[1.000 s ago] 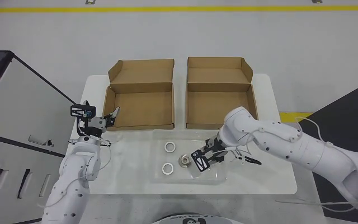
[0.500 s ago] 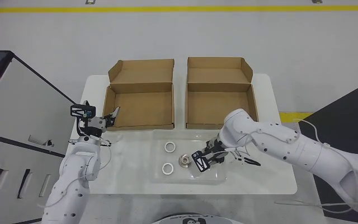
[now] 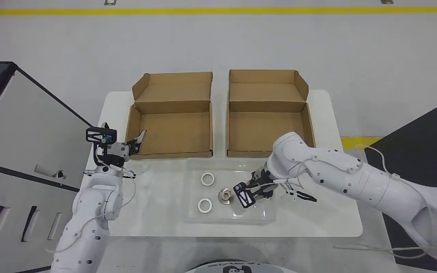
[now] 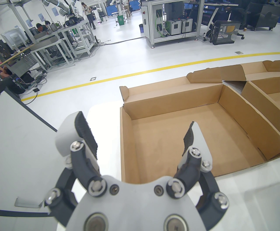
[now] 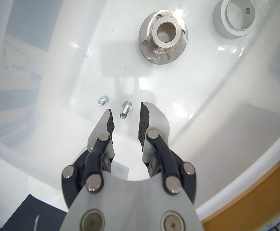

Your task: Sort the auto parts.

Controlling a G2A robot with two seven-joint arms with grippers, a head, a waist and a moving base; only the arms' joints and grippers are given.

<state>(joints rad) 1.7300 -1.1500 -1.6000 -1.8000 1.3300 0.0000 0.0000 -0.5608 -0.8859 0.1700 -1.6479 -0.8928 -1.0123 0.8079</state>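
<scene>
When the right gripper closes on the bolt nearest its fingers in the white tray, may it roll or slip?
Likely yes: the bolt stands on its head on the glossy tray, so an uneven touch could tip and roll it. It looks like solid metal, so stiff, probably light. The right gripper stands open over its thin shank; it might pivot when pinched.

A pale, glossy floor (image 3: 68, 48) surrounds the white table (image 3: 157, 205). A yellow line (image 3: 218, 10) runs across the floor beyond the table's far edge. Off the table's left edge stands a white panel (image 3: 27, 123) with a dark rim. Farther out are metal-framed workbenches (image 4: 54, 50), an equipment rack (image 4: 172, 21) and a green bin (image 4: 121, 20), all evenly lit. Cables (image 4: 113, 41) trail over the floor.
</scene>
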